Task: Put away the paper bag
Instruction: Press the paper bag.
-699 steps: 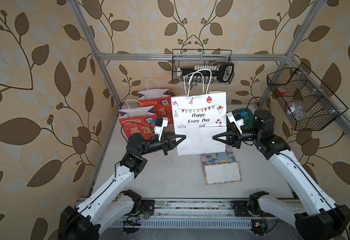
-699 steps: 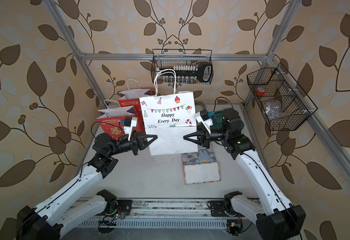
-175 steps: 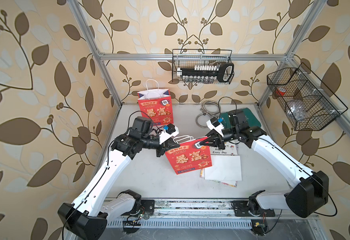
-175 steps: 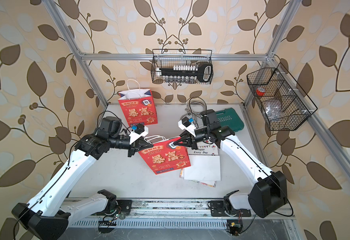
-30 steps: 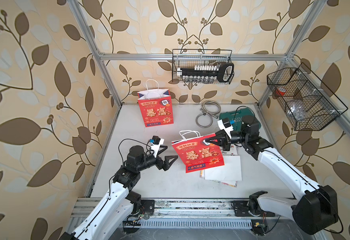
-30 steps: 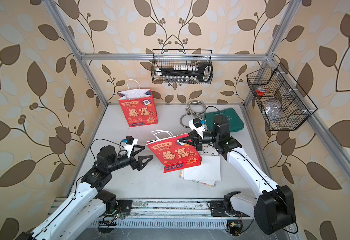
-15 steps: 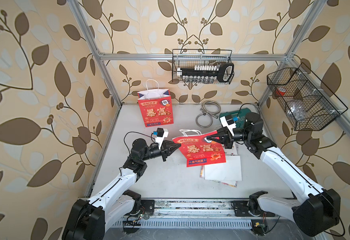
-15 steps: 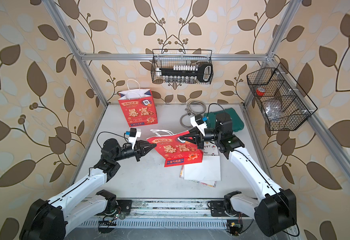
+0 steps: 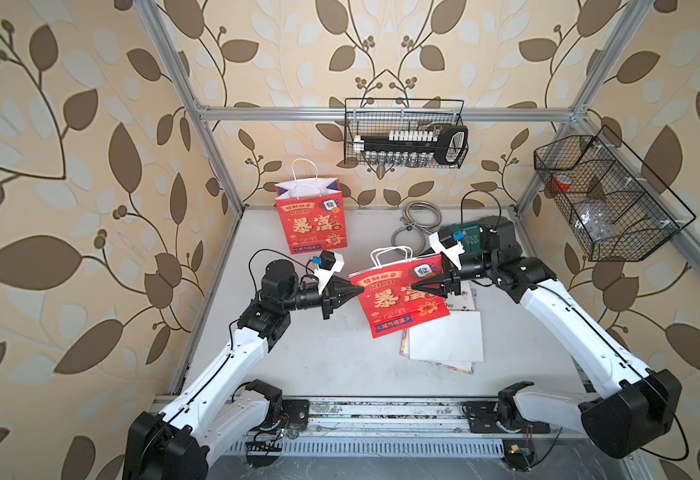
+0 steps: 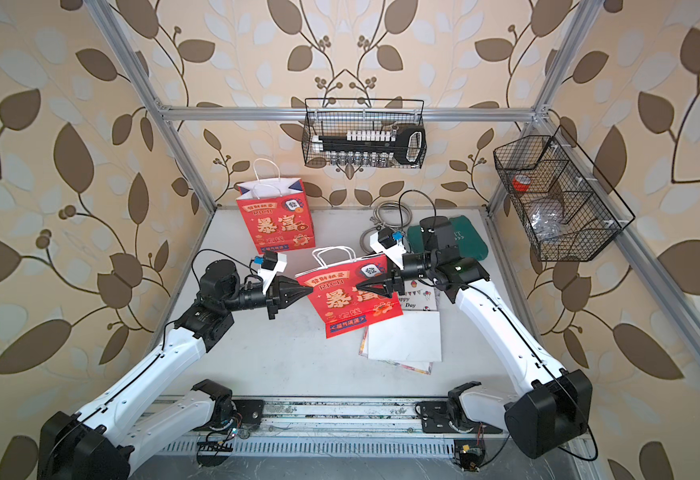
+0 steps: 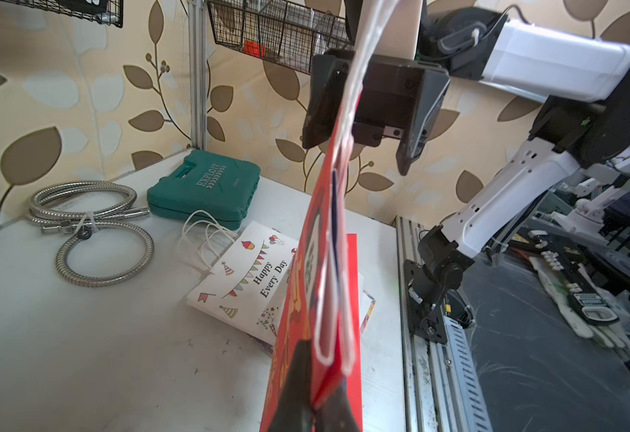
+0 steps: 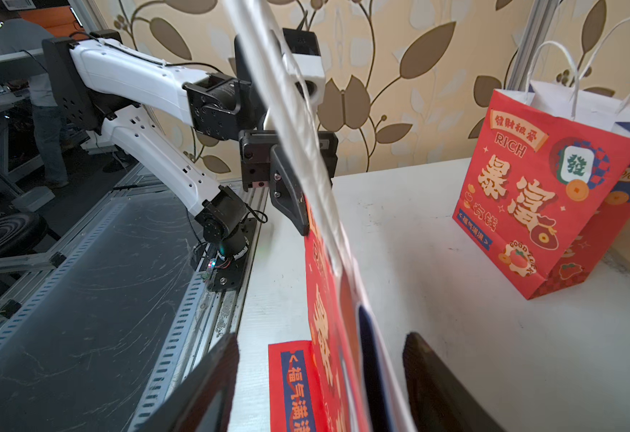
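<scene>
Item: flattened red paper gift bag with white cord handles, likely light, floppy and crease-prone, upright over the whitish desk, one edge pinched in the closed left gripper, right gripper parted around the opposite edge; best gripped at the folded top rim.

The left arm rises from the front edge of the worktop, elbow bent, its wrist roughly level and pointing toward the right arm, which mirrors it. The left gripper is pinched tight on one side edge of the flattened red paper bag. The right gripper faces it, its fingers spread apart either side of the bag's opposite edge.
</scene>
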